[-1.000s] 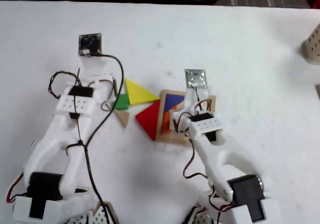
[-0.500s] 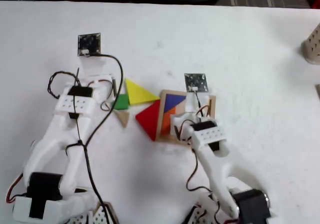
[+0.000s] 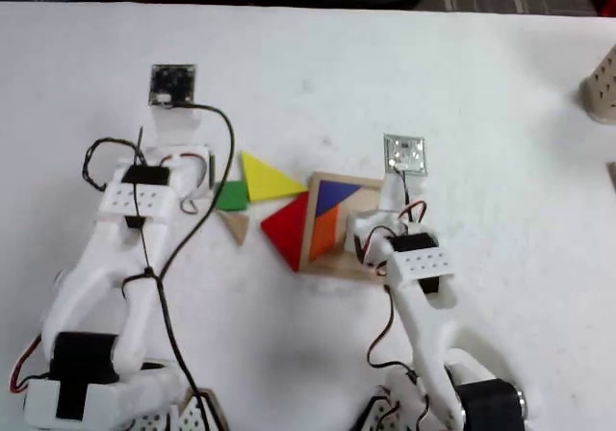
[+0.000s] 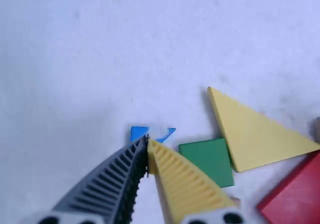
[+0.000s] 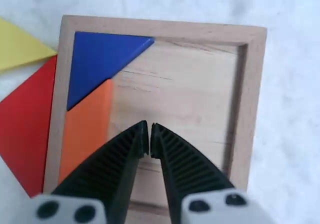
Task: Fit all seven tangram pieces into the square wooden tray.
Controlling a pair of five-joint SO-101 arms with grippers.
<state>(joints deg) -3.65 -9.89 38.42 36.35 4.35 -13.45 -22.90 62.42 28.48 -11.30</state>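
Note:
The square wooden tray (image 3: pixel 339 178) (image 5: pixel 165 25) holds a blue triangle (image 3: pixel 334 195) (image 5: pixel 97 56) and an orange piece (image 3: pixel 325 231) (image 5: pixel 85 129) along one side. My right gripper (image 3: pixel 373 217) (image 5: pixel 149 127) hangs shut and empty over the tray's bare floor. Beside the tray lie a red triangle (image 3: pixel 285 229) (image 5: pixel 25 129), a yellow triangle (image 3: pixel 269 179) (image 4: pixel 250 134), a green square (image 3: pixel 231 196) (image 4: pixel 207 160) and a small tan triangle (image 3: pixel 236 225). My left gripper (image 3: pixel 210 173) (image 4: pixel 146 143) is shut beside the green square, its tips over a small blue piece (image 4: pixel 139 132) on the table.
A tan perforated object (image 3: pixel 602 89) stands at the far right edge. Black cables (image 3: pixel 188 229) trail along the left arm. White table stretches behind the pieces and to the right of the tray.
My right gripper has shifted to the right across the tray, uncovering the orange piece. The left arm has edged slightly left. The pieces have not moved.

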